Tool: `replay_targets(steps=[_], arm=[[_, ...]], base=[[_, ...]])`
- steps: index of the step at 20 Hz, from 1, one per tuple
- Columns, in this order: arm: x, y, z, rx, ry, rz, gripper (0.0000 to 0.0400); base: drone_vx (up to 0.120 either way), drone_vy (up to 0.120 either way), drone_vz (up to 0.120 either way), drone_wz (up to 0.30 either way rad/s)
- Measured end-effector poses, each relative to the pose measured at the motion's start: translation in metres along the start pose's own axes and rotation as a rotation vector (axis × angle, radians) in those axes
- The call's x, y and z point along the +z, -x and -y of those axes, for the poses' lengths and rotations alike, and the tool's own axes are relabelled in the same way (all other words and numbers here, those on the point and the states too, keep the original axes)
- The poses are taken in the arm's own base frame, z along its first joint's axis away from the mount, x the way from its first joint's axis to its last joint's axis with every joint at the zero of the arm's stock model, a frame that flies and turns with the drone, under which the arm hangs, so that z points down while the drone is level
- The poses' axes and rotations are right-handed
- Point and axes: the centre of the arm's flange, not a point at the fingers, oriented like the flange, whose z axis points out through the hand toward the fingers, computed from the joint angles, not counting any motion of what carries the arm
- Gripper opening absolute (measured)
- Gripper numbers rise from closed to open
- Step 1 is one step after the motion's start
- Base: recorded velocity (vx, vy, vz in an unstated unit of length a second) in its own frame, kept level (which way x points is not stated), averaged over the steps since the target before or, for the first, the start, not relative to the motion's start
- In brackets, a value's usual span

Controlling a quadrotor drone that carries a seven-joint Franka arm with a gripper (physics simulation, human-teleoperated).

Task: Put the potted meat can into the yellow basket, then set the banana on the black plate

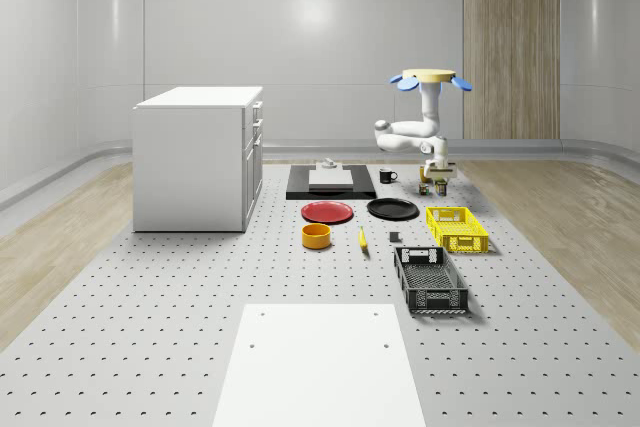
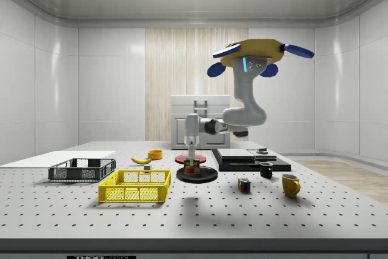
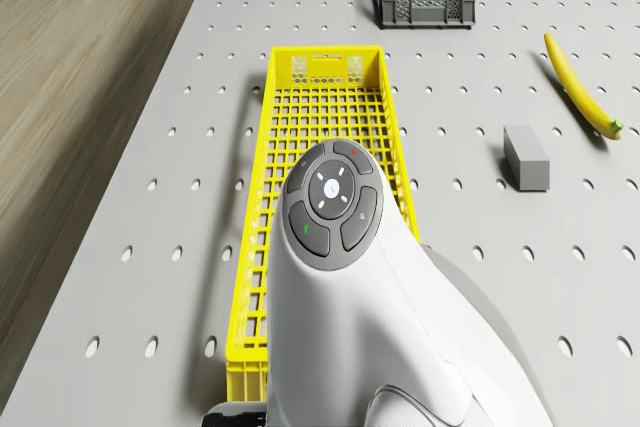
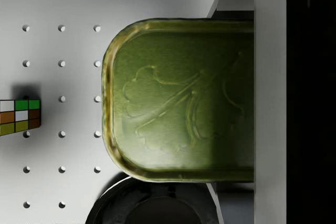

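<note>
The drone hovers past the far end of the yellow basket, to the right of the black plate in the whole-scene view. Its arm hangs down, and my gripper is shut on the potted meat can, held a little above the table. The wrist view looks onto the can's green embossed top, with one pale finger along its side. The banana lies on the table between the orange bowl and the yellow basket. The drone view looks down the basket, with the banana to the right of it.
A black basket sits in front of the yellow one, with a small grey block nearby. A red plate, a black mug, a yellow mug and a colour cube stand around. The white cabinet is at the whole-scene view's left.
</note>
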Motion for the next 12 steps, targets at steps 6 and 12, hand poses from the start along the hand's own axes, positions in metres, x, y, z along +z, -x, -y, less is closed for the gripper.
replay_targets(steps=[6,12], arm=[[-0.0016,0.0,0.0,0.001,0.0,0.0,0.0287],[-0.002,0.0,0.0,0.001,0.0,0.0,0.0287]], base=[[0.12,0.0,0.0,0.0],[0.12,0.0,0.0,0.0]])
